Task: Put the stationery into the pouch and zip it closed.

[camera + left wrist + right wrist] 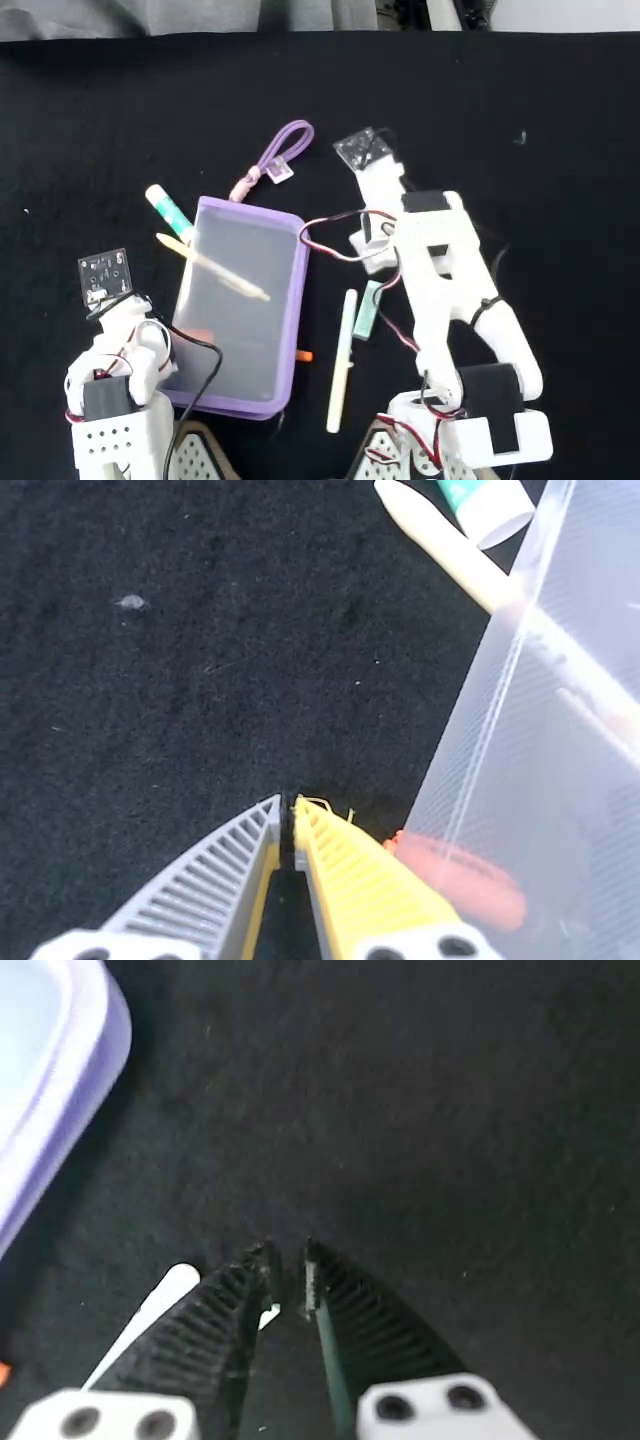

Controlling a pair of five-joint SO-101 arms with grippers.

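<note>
White arms (440, 270), black servos (490, 385), red and black cables (320, 235); left gripper (288, 810) yellow-grey; right gripper (286, 1258) black

Even, diffuse overhead light. Pale sheen across translucent purple-rimmed plastic pouch (245, 335); matte black tablecloth (540, 200) reads dark, shadows faint.

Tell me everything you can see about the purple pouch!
The pouch is a flat rectangle with a purple rim and a cloudy see-through plastic front. It lies on the black table. A looped purple strap sits at its far corner. A pale stick crosses one corner and something orange shows through the plastic. A black cable crosses its lower edge.
</note>
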